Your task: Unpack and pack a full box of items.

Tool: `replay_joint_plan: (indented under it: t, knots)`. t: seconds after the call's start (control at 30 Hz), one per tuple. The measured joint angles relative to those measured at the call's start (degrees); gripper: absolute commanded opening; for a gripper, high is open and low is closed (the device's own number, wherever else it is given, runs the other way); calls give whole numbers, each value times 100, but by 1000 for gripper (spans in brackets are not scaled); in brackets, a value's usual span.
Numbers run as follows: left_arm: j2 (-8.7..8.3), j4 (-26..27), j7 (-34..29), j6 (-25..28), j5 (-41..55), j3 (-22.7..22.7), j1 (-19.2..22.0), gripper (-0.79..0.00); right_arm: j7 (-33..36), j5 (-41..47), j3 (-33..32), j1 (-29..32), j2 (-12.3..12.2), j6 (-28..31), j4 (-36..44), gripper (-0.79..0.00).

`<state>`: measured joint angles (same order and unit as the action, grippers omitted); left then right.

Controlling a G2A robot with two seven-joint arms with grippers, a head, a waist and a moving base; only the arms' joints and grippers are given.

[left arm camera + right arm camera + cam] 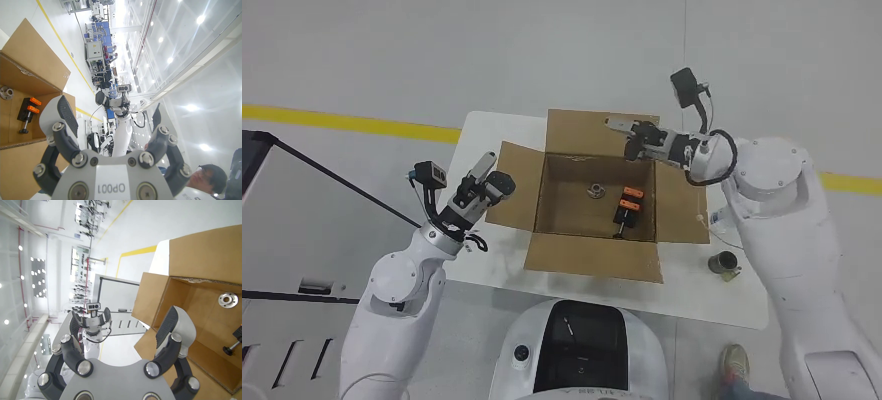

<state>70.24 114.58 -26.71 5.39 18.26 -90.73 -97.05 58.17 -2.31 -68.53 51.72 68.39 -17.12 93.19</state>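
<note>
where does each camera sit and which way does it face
Top view: above the arms, looking down at the box on the table; left gripper and right gripper show at opposite sides.
Left wrist view: on that wrist, facing across the box toward the right arm; own open fingers show.
Right wrist view: on that wrist, facing back toward the left arm; own open fingers show.
Shared: all show the flange and vise inside the box.

An open cardboard box (590, 258) is seen mid-frame in the top view, its flaps folded outward. On its floor a silver metal flange (594, 188) is laid flat, with a black clamp (628, 210) bearing orange blocks to its right. A small dark cylinder (725, 264) is stood outside the box, at lower right.
</note>
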Motion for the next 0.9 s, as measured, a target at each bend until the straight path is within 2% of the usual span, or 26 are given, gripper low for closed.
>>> replay_joint_plan:
  t: [0.03, 0.07, 0.13, 0.2, 0.3, 0.4, 0.53, 0.63, 0.7, 0.8, 0.9]
  knots:
    - [0, 0, 0, 0, 0, 0, 0, 0, 502, -284, 219, -279, -1, -152, -170, -108]
    - [0, 0, 0, 0, 0, 0, 0, 0, 848, -489, 427, -511, 16, -277, -354, -6]
    - [0, 0, 0, 0, 0, 0, 0, 0, 1602, -853, 1088, -1102, 118, -411, -912, 0]
    - [0, 0, 0, 0, 0, 0, 0, 0, 1943, -1125, 1718, -1552, 262, -342, -1467, 0]
    - [0, 0, 0, 0, 0, 0, 0, 0, 1815, -1431, 2791, -2088, 587, 153, -2315, 0]
    - [0, 0, 0, 0, 0, 0, 0, 0, 1306, -2401, 3883, -2433, 955, 659, -3011, 0]
    - [0, 0, 0, 0, 0, 0, 0, 0, 572, -3544, 4713, -2603, 1315, 991, -3407, 0]
    - [0, 0, 0, 0, 0, 0, 0, 0, 155, -3823, 4925, -2610, 1499, 1317, -3594, 0]
    - [0, 0, 0, 0, 0, 0, 0, 0, -18, -3631, 4817, -2569, 1564, 1455, -3793, 0]
    - [0, 0, 0, 0, 0, 0, 0, 0, -74, -2959, 4568, -2543, 1588, 1520, -4013, 0]
    - [0, 0, 0, 0, 0, 0, 0, 0, -66, -3037, 4616, -2544, 1586, 1514, -3984, 0]
